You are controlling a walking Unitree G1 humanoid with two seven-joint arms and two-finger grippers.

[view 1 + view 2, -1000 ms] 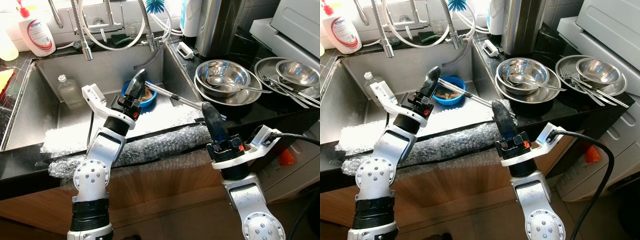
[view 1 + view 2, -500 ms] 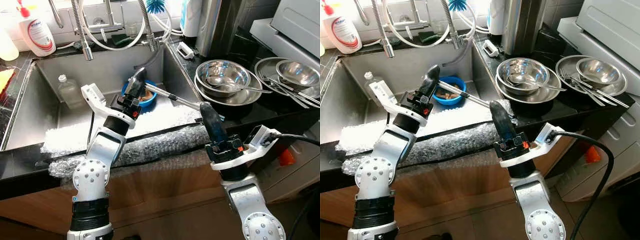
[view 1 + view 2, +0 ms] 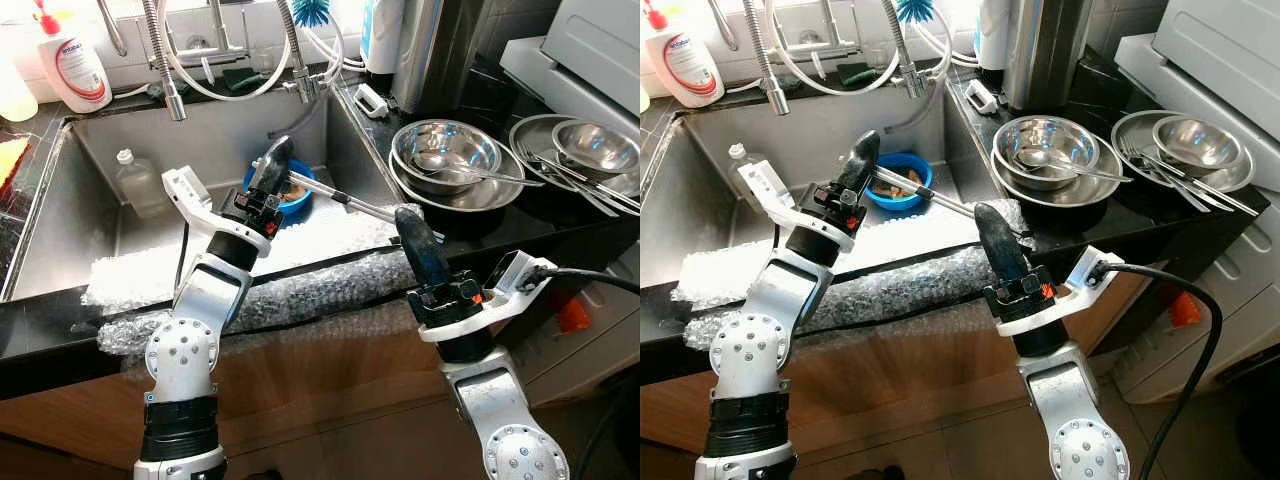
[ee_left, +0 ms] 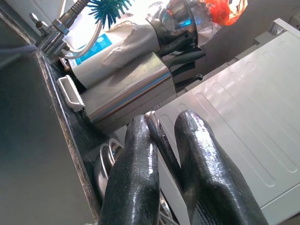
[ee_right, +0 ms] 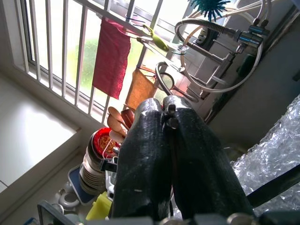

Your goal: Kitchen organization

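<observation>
Left eye view: a long metal utensil (image 3: pixel 345 200) was seen stretched from the blue bowl (image 3: pixel 296 195) in the sink (image 3: pixel 90 215) to the counter edge, clamped at either end by the left gripper (image 3: pixel 277 158) and the right gripper (image 3: pixel 412 226).

Left wrist view: the fingers (image 4: pixel 133 173) were closed onto the thin handle.

Right wrist view: the fingers (image 5: pixel 145 154) were pressed nearly together on a thin metal end.
</observation>
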